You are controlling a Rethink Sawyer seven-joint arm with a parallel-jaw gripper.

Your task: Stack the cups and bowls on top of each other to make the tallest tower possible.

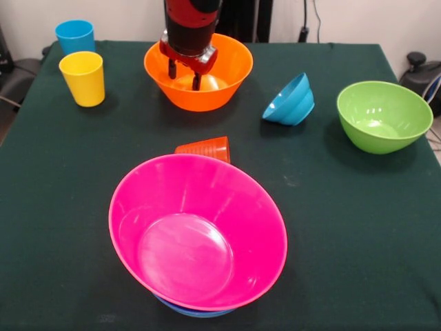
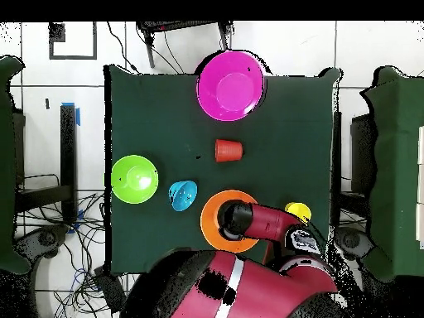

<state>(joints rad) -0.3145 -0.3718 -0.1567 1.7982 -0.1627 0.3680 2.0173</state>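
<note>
The tower stands at the front: a large pink bowl (image 1: 207,200) tilted over blue bowls whose rim (image 1: 193,312) peeks out below; from overhead the pink bowl (image 2: 231,85) hides them. Just behind it an orange-red ribbed cup (image 1: 205,147) (image 2: 228,150) lies on its side. My gripper (image 1: 185,74) is open with its fingers down inside the yellow-orange bowl (image 1: 200,100) (image 2: 212,236), nothing between its fingers. A ridged blue bowl (image 1: 289,100) (image 2: 183,195) lies tipped on its side. The green bowl (image 1: 384,116) (image 2: 135,178) stands upright. A yellow cup (image 1: 83,78) (image 2: 297,211) and a sky blue cup (image 1: 75,36) stand together.
A dark green cloth covers the table (image 1: 344,227). In the overhead view my red arm (image 2: 265,222) covers part of the yellow-orange bowl and hides the sky blue cup. Cables and chairs lie beyond the table's edges.
</note>
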